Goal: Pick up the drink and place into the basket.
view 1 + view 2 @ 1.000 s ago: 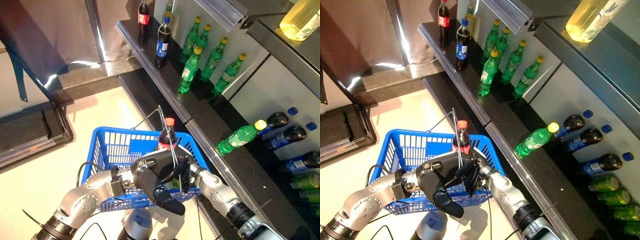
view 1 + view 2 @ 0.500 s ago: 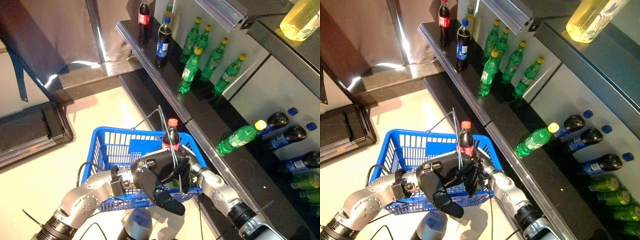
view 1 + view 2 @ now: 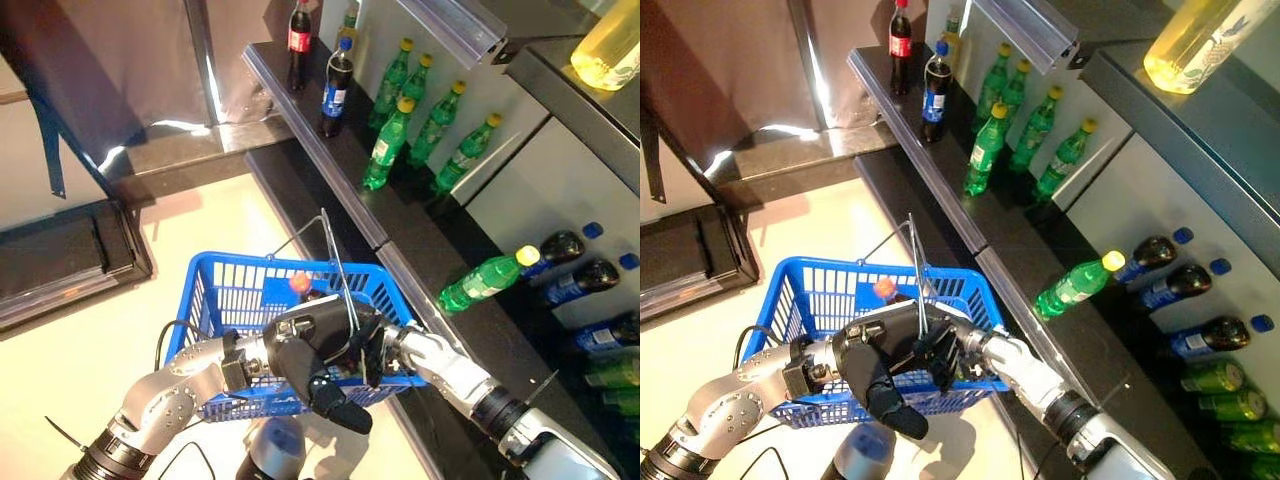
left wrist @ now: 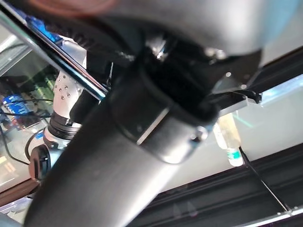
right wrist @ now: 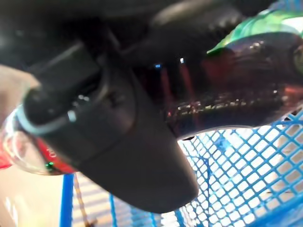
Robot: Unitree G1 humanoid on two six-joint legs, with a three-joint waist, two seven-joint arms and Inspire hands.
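Lowered since the earlier frames, the cola bottle (image 3: 301,288) now sits deeper in the blue basket (image 3: 222,300), its red cap no longer standing above the far rim but showing inside the mesh walls; the whole scene has also shifted slightly in the eye views, so the camera has moved.

Store shelving (image 3: 330,170) runs diagonally along the robot's right side. Its upper ledge carries two dark cola bottles (image 3: 336,84) and a group of green soda bottles (image 3: 385,146) standing upright. The same ledge holds a green bottle with a yellow cap (image 3: 485,279) standing upright, with dark bottles (image 3: 572,277) standing beside it.

The blue basket hangs over the pale floor (image 3: 100,340), near the shelving's lower ledge. Its thin wire handle (image 3: 335,270) rises from its near side.

Left hand (image 3: 315,360): placed at the basket's near rim, at the foot of the wire handle. Its fingers are curled, with the wire handle passing across them.

Right hand (image 5: 113,137): reaching into the basket from the robot's right, beside the left hand. In the right wrist view its dark fingers and thumb wrap the dark, glossy body of the cola bottle, with blue mesh showing past them. The bottle is thus inside the basket and enclosed by the right hand, tilted with its cap pointing away from the robot.
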